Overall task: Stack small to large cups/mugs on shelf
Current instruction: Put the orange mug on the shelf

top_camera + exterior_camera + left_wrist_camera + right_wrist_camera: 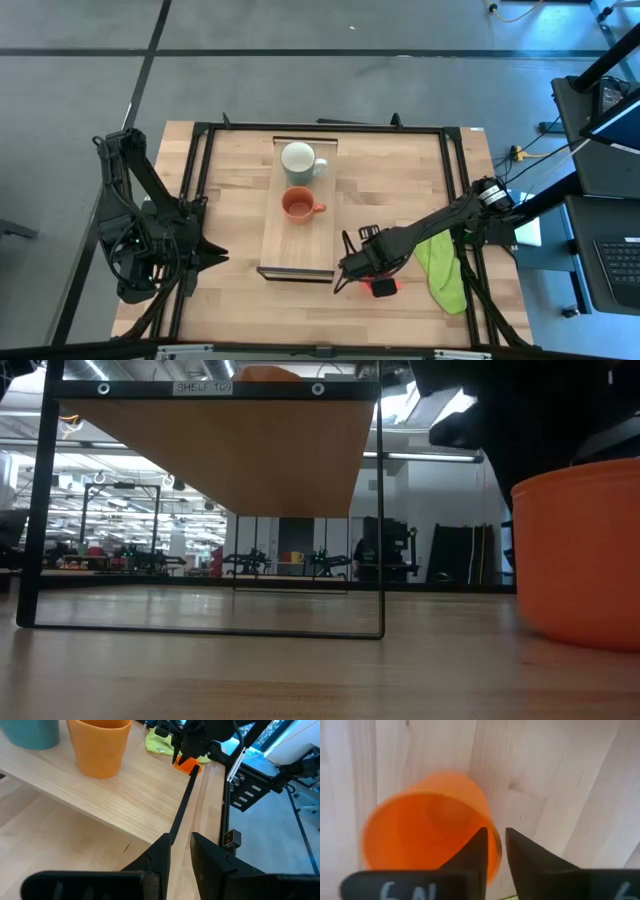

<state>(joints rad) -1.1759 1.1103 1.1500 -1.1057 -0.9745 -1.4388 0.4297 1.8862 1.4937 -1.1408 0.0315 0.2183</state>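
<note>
From above, the shelf (297, 250) carries the grey-green mug (299, 160) at its far end and the brownish mug (298, 205) mid-board. The red mug (383, 288) stands on the desk (400, 180), right of the shelf's near end, under the right gripper (352, 268). The left gripper (212, 258) waits at the desk's left.

Right wrist: jaws straddle the red mug's rim, narrowly parted; grip unclear.

Left wrist: jaws slightly apart, empty.

Wood table (400, 190), shelf (297, 250) w/ grey-green mug (298, 160), brownish-orange mug (297, 205), green cloth (443, 272)
</note>
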